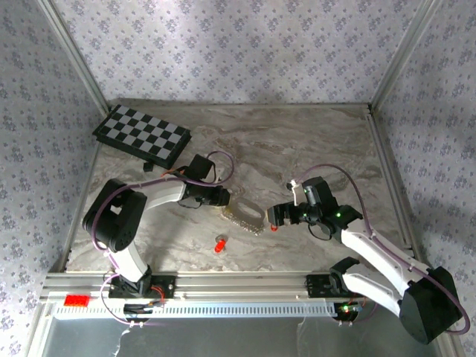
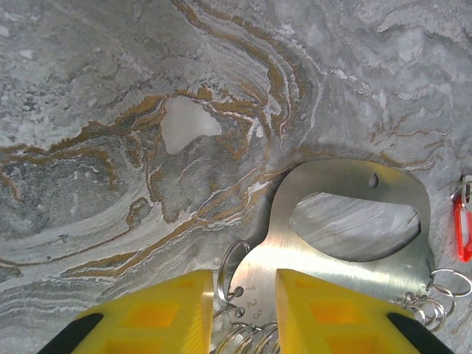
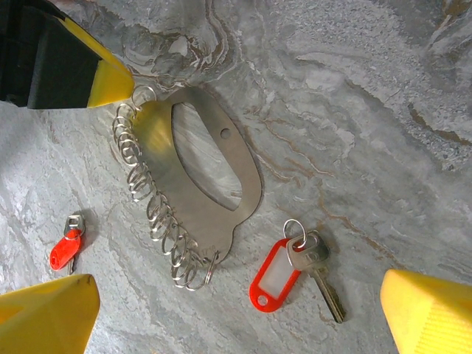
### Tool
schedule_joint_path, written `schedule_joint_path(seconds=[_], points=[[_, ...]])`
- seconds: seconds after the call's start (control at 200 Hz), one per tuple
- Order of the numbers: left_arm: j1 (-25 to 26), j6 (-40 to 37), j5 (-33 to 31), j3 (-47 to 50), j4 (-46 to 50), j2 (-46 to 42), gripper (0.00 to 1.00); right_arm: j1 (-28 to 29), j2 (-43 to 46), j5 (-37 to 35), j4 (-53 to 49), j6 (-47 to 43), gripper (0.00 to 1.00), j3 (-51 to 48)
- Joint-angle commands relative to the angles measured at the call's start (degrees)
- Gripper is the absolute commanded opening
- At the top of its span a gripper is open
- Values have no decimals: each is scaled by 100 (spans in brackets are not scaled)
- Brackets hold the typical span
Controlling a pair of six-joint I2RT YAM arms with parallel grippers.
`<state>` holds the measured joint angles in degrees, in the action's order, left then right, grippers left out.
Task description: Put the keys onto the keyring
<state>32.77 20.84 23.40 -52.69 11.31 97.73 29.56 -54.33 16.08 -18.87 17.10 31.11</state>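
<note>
from above, the keyring (image 1: 245,216) lies on the marbled desk (image 1: 312,149). the left fingers (image 1: 221,198) sit at its left end and the right fingers (image 1: 279,216) just off its right end. one red key (image 1: 219,244) lies nearer the arm bases than the keyring, left of its middle. a second key (image 1: 274,227) lies by its right end. a checkerboard (image 1: 141,135) rests far back and left of it.

left wrist: the yellow left fingers (image 2: 162,313) straddle the keyring's (image 2: 354,284) narrow end, partly closed. i cannot tell if they pinch it. a red tag (image 2: 462,225) lies beyond its wide end.

right wrist: the right fingers (image 3: 431,310) are spread wide, holding nothing. the keyring (image 3: 251,181) lies flat, its wire loops along one edge. the tagged key (image 3: 317,269) is just right of it, the small red key (image 3: 66,247) to its left. a left finger (image 3: 110,77) touches its far end.
</note>
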Motion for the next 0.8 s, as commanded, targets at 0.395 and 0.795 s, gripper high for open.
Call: schedule_joint_path(seconds=[0.395, 0.795], points=[[53, -98, -41, 49, -131, 92, 28, 40, -17, -83, -29, -76, 100, 154], [178, -225, -173, 16, -26, 270, 26, 37, -54, -102, -45, -137, 100, 219]])
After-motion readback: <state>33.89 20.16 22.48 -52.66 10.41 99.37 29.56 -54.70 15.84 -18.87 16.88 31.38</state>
